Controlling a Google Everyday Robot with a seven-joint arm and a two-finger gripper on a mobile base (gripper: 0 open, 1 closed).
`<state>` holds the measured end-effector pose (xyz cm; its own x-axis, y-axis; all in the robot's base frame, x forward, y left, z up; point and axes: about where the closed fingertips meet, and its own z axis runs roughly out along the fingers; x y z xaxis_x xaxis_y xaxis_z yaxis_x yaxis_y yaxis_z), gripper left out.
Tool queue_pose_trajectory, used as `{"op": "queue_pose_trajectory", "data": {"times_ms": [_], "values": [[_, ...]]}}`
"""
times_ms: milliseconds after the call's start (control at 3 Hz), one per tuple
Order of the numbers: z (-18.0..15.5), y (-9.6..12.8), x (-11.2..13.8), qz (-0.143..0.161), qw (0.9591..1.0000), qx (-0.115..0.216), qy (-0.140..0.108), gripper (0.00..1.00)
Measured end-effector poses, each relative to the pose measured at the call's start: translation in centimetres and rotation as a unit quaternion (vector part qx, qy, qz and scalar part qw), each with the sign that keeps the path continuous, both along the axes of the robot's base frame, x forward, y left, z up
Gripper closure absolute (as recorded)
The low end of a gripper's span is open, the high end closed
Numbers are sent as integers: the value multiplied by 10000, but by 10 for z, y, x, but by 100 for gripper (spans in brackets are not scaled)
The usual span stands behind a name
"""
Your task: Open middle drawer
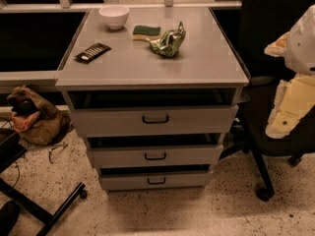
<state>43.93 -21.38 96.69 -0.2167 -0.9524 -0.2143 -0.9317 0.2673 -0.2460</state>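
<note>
A tan bag (30,116) slumps on the floor at 9 o'clock, clear of the cabinet. On the bench (147,65) the loose things sit toward the back, none over the front edge: a black wrapped snack bar at 10 o'clock, a white bowl (113,16) at 11, then a green-and-yellow sponge (146,31) just beside a crumpled green packet (168,41) at 12.

Below the centre, at 6 o'clock, the middle drawer (155,156) lies between a wider front above and a narrower one below. Its small black bar handle (155,156) faces outward, reachable from the front (a dark gap runs above it, so it may be ajar).

At 3 o'clock a black office chair (268,117) stands just beside the cabinet. In front of the chair hangs the gripper (288,109), well apart from the handle, probably parked ahead of its approach; it is open.
</note>
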Motion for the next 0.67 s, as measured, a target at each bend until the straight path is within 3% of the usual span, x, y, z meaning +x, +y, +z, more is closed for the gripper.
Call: {"op": "queue_pose_trajectory", "data": {"times_ms": [333,667], "values": [[0,0,0,0,10000,14,-13,0],[-23,5,-5,29,9997,199,114,0]]}}
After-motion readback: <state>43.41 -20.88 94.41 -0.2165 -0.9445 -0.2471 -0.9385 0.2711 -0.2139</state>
